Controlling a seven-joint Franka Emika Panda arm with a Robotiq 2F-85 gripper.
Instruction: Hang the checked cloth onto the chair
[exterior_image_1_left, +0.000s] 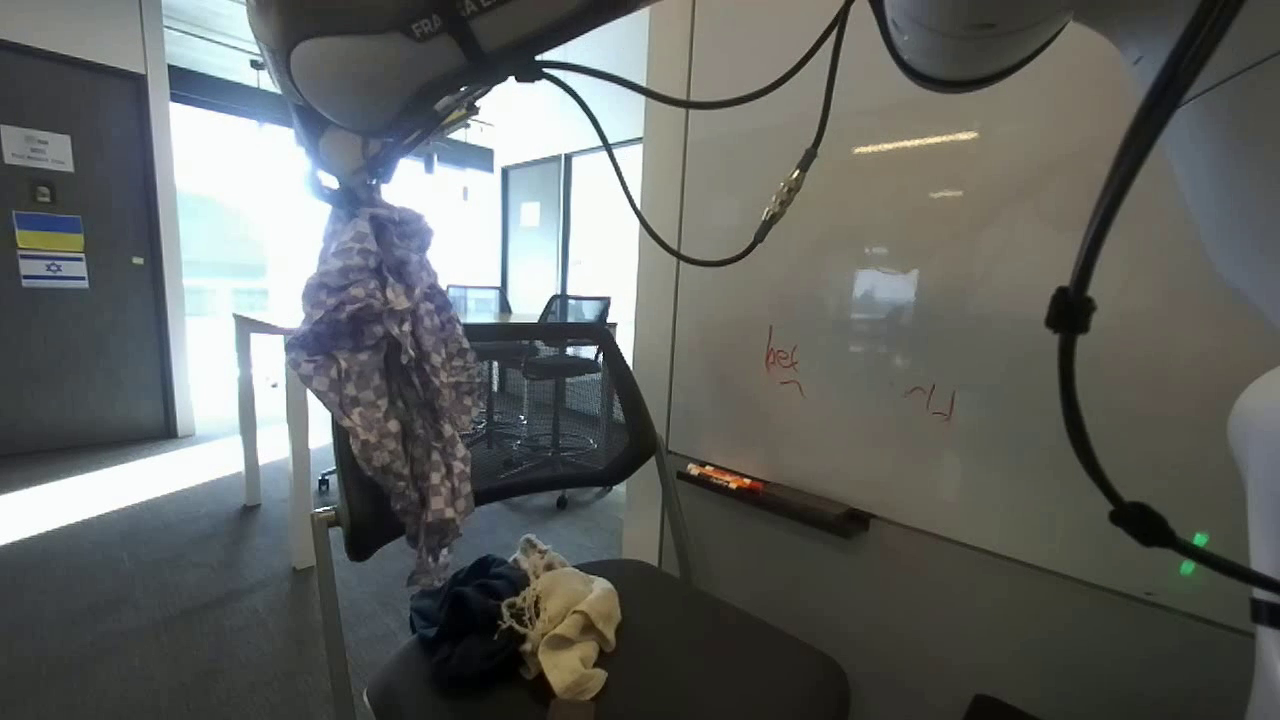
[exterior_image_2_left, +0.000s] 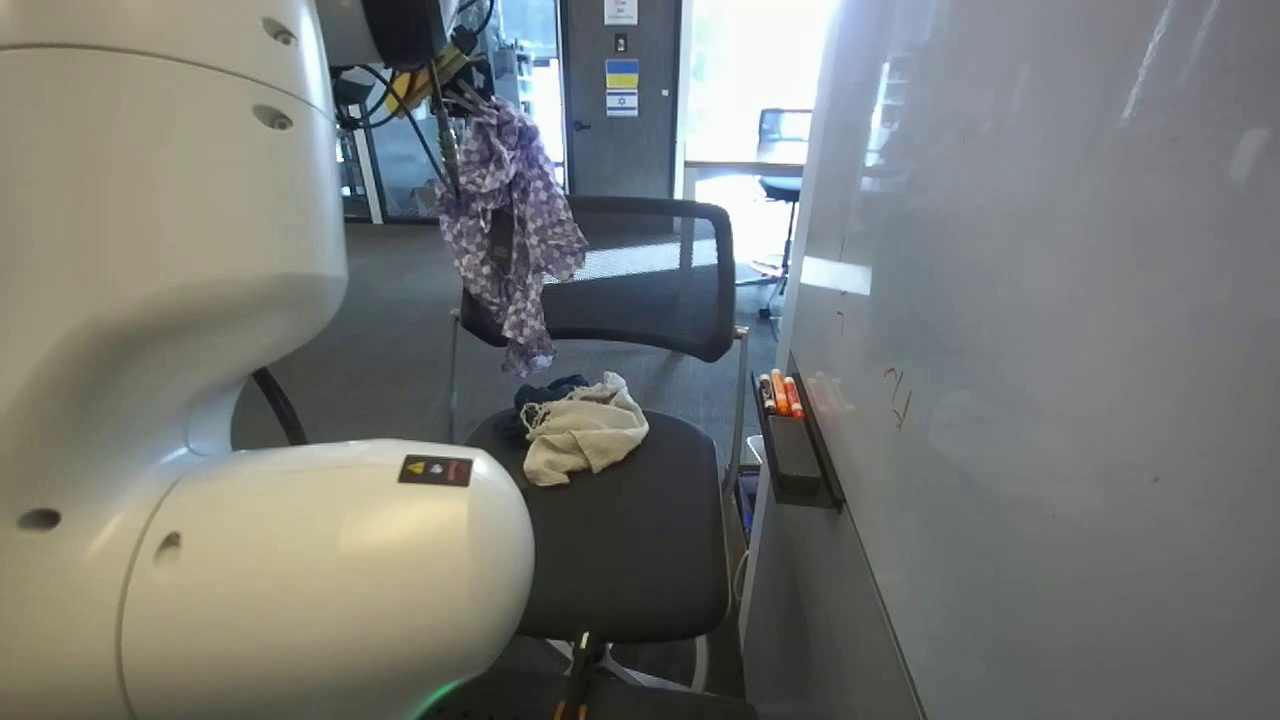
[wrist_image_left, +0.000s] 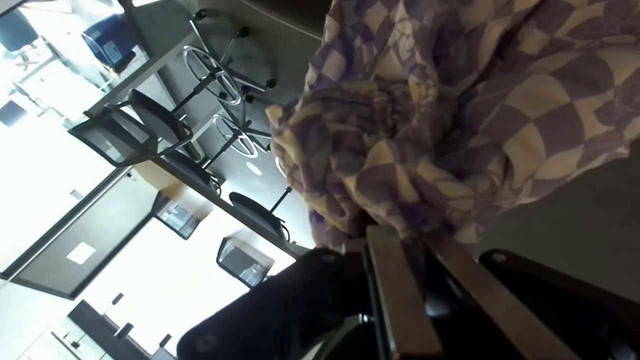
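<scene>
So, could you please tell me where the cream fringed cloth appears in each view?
In an exterior view: cream fringed cloth, low, slightly left of centre, on the chair seat.
In an exterior view: cream fringed cloth, just below and left of centre.
Wrist view: not in it.
Shared landmark: the purple checked cloth, in all three views.

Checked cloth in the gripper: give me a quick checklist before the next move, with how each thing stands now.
1. Is the gripper shut on the checked cloth? Ok: the cloth hangs from it.
2. Is the gripper higher than the chair back? Ok, it looks so in both exterior views.
3. Is the checked cloth spread for draping? Not ok: bunched and creased.
4. Is it touching the chair back? Cannot tell: it hides part of that in both exterior views.
5. Is its lower end off the blue cloth? Cannot tell.
</scene>
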